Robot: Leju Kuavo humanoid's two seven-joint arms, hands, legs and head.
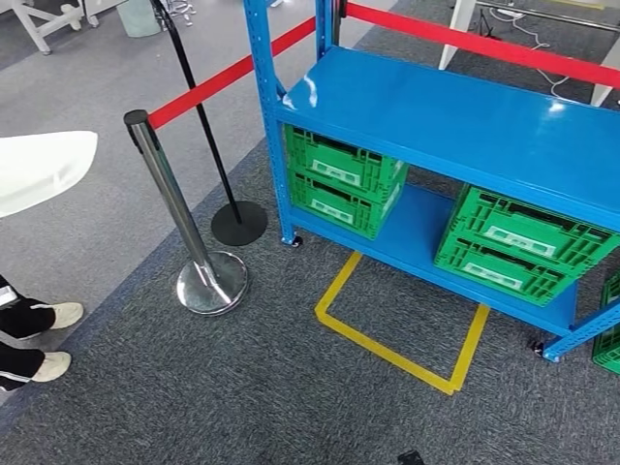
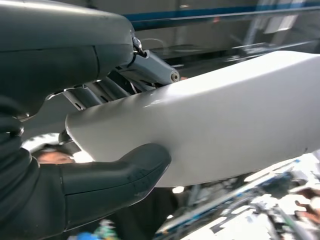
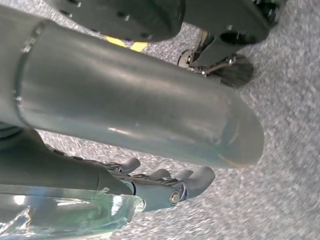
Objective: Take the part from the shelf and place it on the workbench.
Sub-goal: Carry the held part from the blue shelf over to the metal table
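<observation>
Carpet [image 1: 241, 387] in grey covers the near floor, and on it lies a yellow tape outline [image 1: 398, 334] just in front of the blue shelf [image 1: 468, 121]. At the near left edge a person's white shoes [image 1: 54, 339] stand on the floor. The white part [image 1: 40, 165] shows above them at the left edge in the head view; in the left wrist view the left hand [image 2: 113, 135] holds this part [image 2: 226, 125], with the thick thumb [image 2: 124, 175] pressed under it and the darker fingers [image 2: 151, 67] over its other side. The right hand [image 3: 166, 182] hangs over the carpet in the right wrist view, its fingers stretched out side by side, slightly curled, with nothing between them.

Farther in, a chrome barrier post [image 1: 171, 208] stands on its round base, left of the shelf. A black post [image 1: 212, 136] with a black round base stands just behind it. A red belt [image 1: 219, 77] runs from the chrome post toward the shelf frame, and another red belt [image 1: 482, 44] passes behind the shelf's top board. On the lower board rest two stacks of green crates, one stack at the left [image 1: 344, 179] and one at the right [image 1: 523, 247]. At the far right edge more green crates [image 1: 608, 329] stand on the floor.
</observation>
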